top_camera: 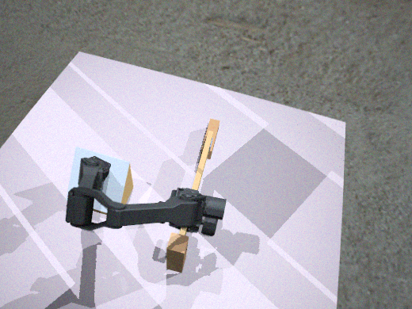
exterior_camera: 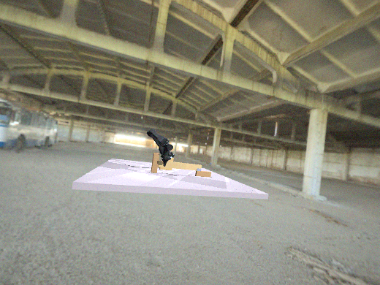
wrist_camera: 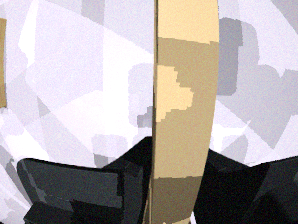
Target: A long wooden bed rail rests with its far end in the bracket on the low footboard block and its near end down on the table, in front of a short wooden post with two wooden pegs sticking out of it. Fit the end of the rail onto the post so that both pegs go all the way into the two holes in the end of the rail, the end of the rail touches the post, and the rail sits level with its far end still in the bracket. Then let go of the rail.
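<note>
The black two-fingered tool [top_camera: 186,231] [exterior_camera: 165,164] [wrist_camera: 165,143] grips a long, pale wooden rail [top_camera: 201,168] [exterior_camera: 184,166] [wrist_camera: 185,125] above the lilac-white desk [top_camera: 301,261] [exterior_camera: 120,187] [wrist_camera: 75,65], its near end beside an upright brown wooden post [top_camera: 177,255] [exterior_camera: 154,163], its far end at the low tan footboard block [top_camera: 214,127] [exterior_camera: 203,174].

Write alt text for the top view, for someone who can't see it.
A black robot arm reaches across a pale table, its claw shut on a long wooden rail near a short wooden post. The rail's other end lies at a low footboard block; a pale blue-topped block sits beneath the arm.
</note>
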You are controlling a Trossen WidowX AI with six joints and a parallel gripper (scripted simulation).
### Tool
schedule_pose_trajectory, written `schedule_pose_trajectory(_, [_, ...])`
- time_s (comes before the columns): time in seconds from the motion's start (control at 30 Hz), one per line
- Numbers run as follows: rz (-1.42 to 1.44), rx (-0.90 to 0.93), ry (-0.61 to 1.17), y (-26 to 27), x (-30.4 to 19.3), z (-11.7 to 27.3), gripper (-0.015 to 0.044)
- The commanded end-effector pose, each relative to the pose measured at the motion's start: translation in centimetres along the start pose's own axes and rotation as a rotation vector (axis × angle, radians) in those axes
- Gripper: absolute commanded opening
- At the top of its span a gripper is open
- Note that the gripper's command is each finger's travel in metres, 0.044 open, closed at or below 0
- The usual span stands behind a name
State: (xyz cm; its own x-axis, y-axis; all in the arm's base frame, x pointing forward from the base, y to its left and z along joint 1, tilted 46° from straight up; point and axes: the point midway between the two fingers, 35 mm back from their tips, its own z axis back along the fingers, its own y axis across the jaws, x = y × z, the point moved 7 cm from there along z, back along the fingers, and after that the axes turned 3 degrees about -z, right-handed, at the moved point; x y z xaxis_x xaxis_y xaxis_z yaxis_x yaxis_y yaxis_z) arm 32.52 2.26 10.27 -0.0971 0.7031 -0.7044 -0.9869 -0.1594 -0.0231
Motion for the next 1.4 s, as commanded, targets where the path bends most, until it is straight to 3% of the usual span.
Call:
schedule_pose_trajectory(0.0, [0.003, -0.006, 0.011, -0.1, -0.2, 0.1, 0.0000])
schedule_pose_trajectory(0.57, [0.003, -0.006, 0.012, -0.1, -0.8, 0.2, 0.0000])
schedule_pose_trajectory(1.13, [0.000, -0.001, 0.004, 0.0, -0.5, 0.0, 0.0440])
schedule_pose_trajectory(1.37, [0.002, -0.004, 0.007, 0.1, 1.9, 2.3, 0.0440])
